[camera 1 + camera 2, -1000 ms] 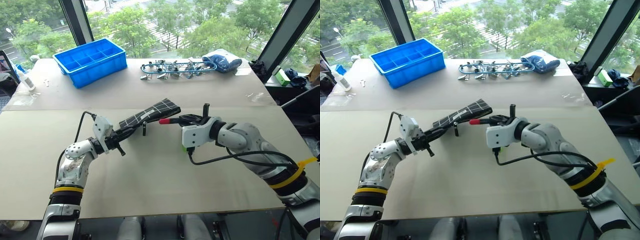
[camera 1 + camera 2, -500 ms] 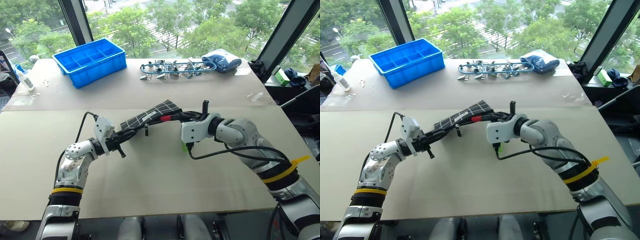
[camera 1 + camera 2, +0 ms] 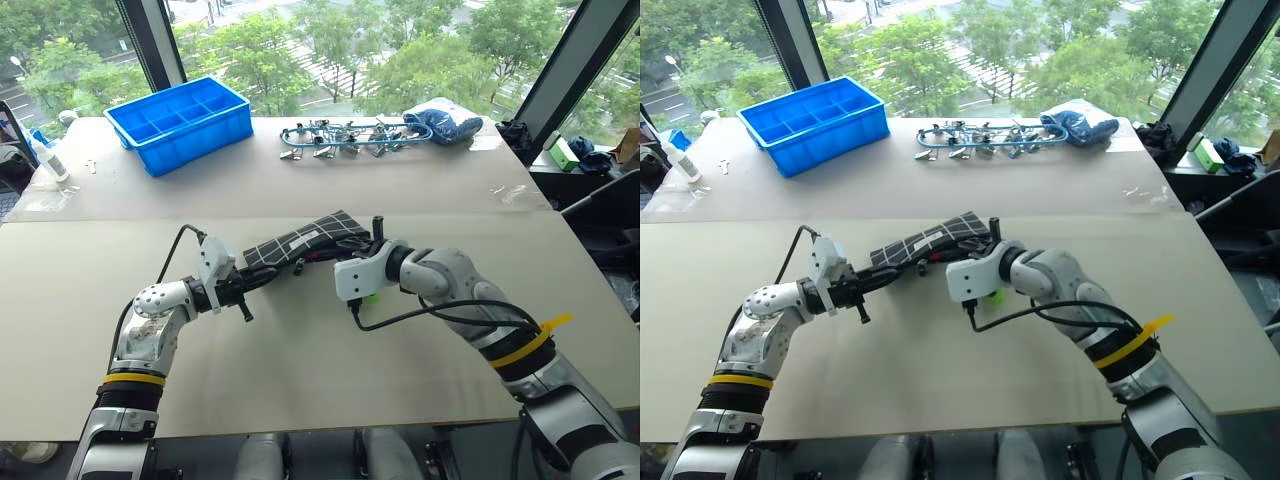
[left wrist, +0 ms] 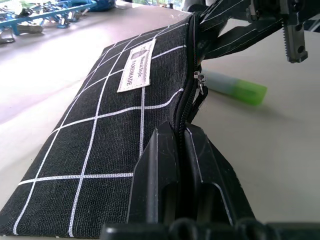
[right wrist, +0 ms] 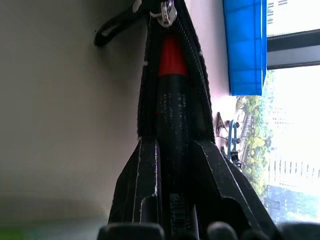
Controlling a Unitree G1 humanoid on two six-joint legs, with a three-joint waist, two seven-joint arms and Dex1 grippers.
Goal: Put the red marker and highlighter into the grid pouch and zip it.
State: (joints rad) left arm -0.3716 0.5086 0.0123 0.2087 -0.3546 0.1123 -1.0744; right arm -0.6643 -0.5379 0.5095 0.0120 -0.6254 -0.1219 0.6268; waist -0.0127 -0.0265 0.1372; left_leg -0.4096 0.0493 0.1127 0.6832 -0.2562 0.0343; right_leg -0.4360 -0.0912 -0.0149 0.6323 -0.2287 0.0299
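The left end effector (image 4: 180, 150) has its two black fingers (image 4: 155, 175) pinched tight on the zipper edge of the grid pouch (image 4: 100, 145), which stretches away with its white label (image 4: 135, 67) facing up. The zipper pull (image 4: 200, 82) dangles at the open seam. Just beside the pouch, the highlighter (image 4: 235, 89) lies on the pale surface (image 4: 270, 165). Another end effector's dark toothed finger (image 4: 292, 30) reaches toward the pouch's far end.
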